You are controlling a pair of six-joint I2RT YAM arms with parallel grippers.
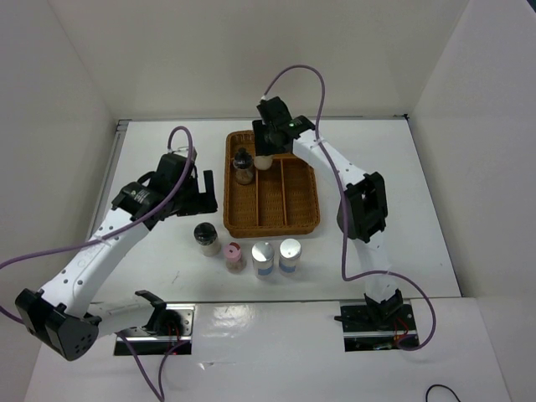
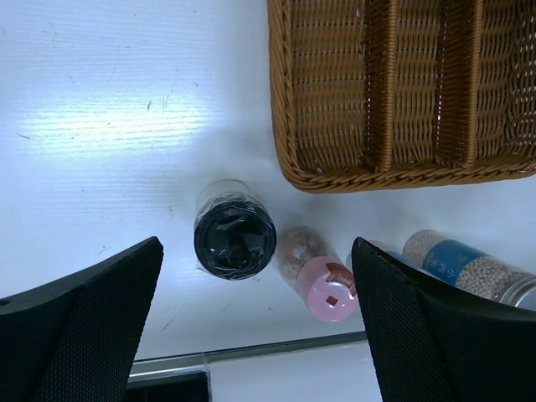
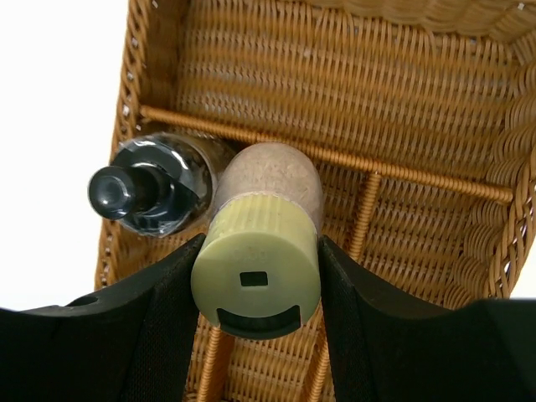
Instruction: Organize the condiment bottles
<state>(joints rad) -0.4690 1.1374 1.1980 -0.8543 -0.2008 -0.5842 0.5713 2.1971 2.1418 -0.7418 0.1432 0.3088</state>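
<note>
My right gripper (image 1: 266, 153) is shut on the yellow-green-capped beige bottle (image 3: 256, 276); its fingers (image 3: 167, 310) press both sides of the cap. It holds the bottle over the far end of the middle compartment of the brown wicker tray (image 1: 311, 209), right beside a black-capped bottle (image 1: 244, 165) standing in the left compartment, also in the right wrist view (image 3: 151, 188). On the table in front of the tray stand a black-capped bottle (image 1: 206, 238), a pink-capped one (image 1: 234, 255) and two silver-topped ones (image 1: 263, 259) (image 1: 290, 255). My left gripper (image 1: 198, 188) is open and empty, above the black cap (image 2: 235, 237) and pink cap (image 2: 327, 289).
The tray (image 2: 335, 167) has three long compartments split by wicker dividers (image 3: 368, 209); the right one holds nothing. White walls close in the table on three sides. A blue-banded bottle (image 2: 469, 268) leans into the left wrist view at right.
</note>
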